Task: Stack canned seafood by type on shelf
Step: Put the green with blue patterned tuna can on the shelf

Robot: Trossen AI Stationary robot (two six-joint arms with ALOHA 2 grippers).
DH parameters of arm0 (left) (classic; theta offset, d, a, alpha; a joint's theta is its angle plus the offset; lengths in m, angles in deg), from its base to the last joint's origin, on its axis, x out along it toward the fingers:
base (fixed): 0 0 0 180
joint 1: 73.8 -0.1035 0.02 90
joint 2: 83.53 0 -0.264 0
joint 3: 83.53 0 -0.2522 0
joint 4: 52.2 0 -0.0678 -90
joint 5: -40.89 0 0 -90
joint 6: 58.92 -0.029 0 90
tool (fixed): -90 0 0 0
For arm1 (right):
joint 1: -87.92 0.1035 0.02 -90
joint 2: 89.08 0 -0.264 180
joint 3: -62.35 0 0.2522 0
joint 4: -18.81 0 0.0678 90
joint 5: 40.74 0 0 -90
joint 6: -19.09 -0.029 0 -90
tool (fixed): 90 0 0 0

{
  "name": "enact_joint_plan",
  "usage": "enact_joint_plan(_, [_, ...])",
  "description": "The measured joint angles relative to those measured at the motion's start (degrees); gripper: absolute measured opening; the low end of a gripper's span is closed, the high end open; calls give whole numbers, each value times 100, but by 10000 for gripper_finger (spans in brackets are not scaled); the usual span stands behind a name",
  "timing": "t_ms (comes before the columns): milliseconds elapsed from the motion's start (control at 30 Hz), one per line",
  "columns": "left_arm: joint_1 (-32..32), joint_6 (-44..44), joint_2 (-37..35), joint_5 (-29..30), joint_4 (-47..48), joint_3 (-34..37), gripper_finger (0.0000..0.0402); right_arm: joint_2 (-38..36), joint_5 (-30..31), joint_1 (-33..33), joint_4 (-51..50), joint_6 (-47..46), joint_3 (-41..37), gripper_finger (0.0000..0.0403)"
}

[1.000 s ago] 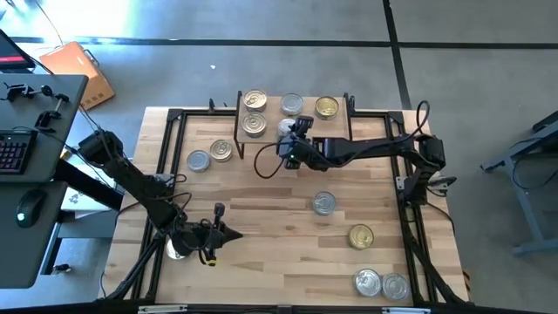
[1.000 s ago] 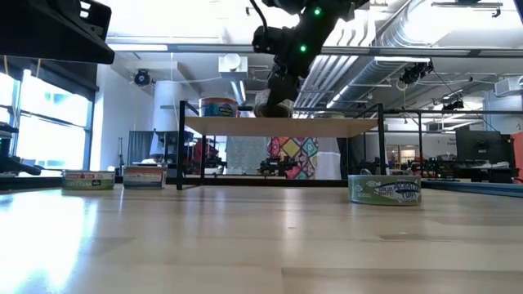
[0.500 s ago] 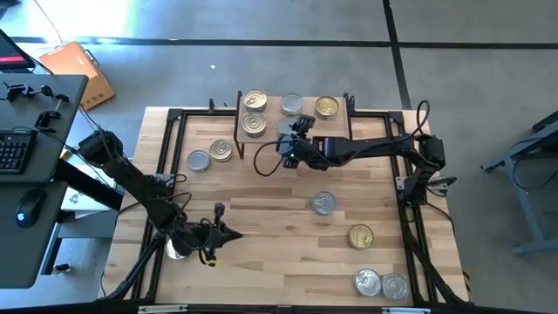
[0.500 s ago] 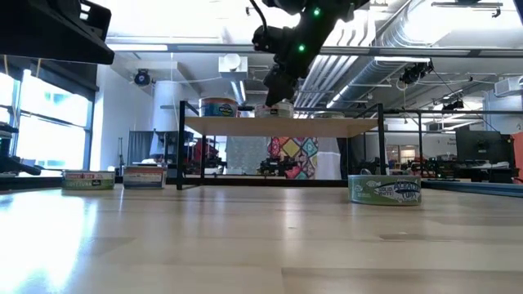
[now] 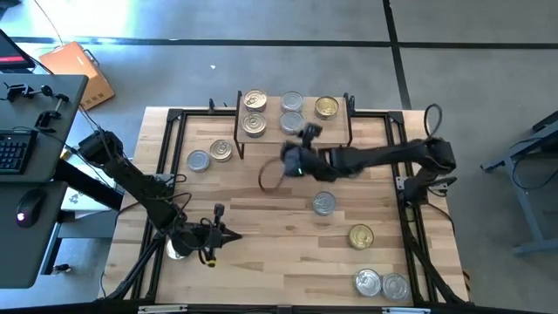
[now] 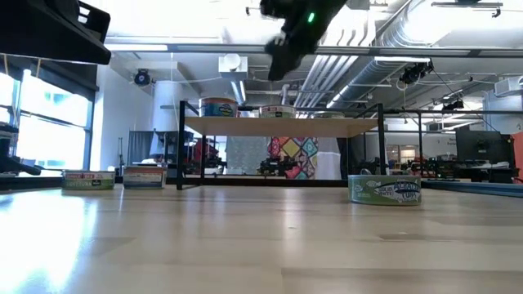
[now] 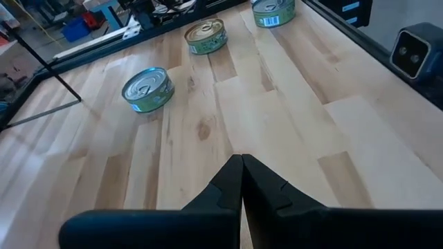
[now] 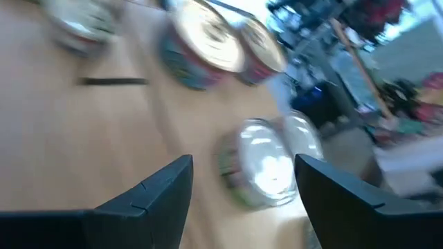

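High view: right tool (image 5: 296, 162) released, empty, just off the shelf (image 5: 340, 131); fast swing could clip shelved tins (image 5: 292, 123); left tool (image 5: 228, 234) clenched, idle above the bench (image 5: 261, 227).

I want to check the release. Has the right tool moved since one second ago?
Yes. The right tool has pulled back off the shelf toward the table's near side, open and empty; in the low view it rose.

Both arms are dark, matte black, built of slim tubular links with bulkier rounded joints. The right gripper (image 8: 239, 187) ends in two broad, angular black fingers (image 8: 156, 194). The left gripper (image 7: 241, 181) has tapering wedge-shaped fingers. A green indicator light glows behind the right jaws.
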Motion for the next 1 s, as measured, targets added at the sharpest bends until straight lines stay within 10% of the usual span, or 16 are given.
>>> enact_joint_plan(300, [95,180,0,-11,-1,0,0,-282,-497,2360,-1912,-2181,4,243])
enact_joint_plan(600, [96,277,0,-10,-19,0,0,90,-1529,4397,-3763,-6850,-11,243])
enact_joint_plan(1000, [75,273,0,-9,-29,0,0,352,-1985,5379,-2792,-9266,-1578,242])
